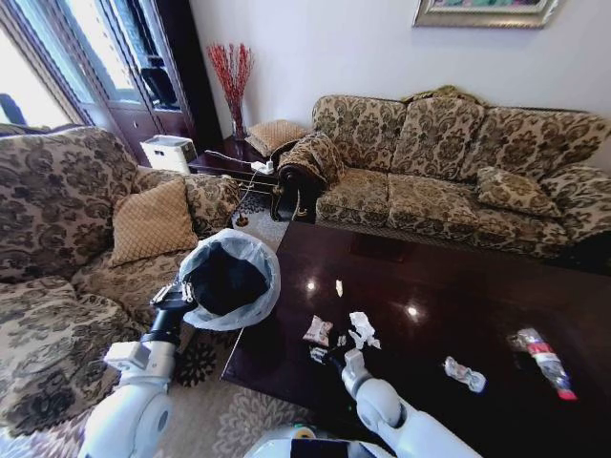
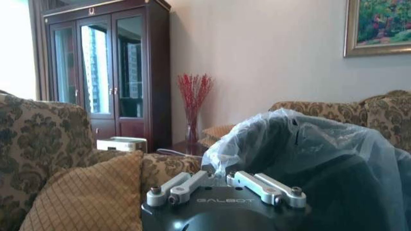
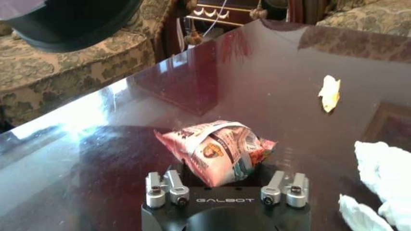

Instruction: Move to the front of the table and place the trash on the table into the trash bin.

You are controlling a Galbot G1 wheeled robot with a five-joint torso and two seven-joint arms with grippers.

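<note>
My left gripper (image 2: 222,179) is shut on the bag-lined rim of the black trash bin (image 1: 227,279), holding it tilted beside the table's left end, by the armchair. On the dark glossy table (image 1: 430,272) lies trash. My right gripper (image 3: 224,182) is open low over the table's near left part, with a crumpled pink printed wrapper (image 3: 217,151) lying between its fingers (image 3: 160,188). Beside the wrapper (image 1: 318,330) is crumpled white paper (image 1: 361,329). A small pale scrap (image 1: 339,287) lies farther back, and a shiny wrapper (image 1: 465,374) and a clear bottle with a red label (image 1: 542,357) lie to the right.
A patterned armchair with a gold cushion (image 1: 148,221) stands left of the table. A long patterned sofa (image 1: 449,162) runs behind it. A side table with a red-twig vase (image 1: 232,81) fills the corner, next to a dark cabinet (image 2: 106,72).
</note>
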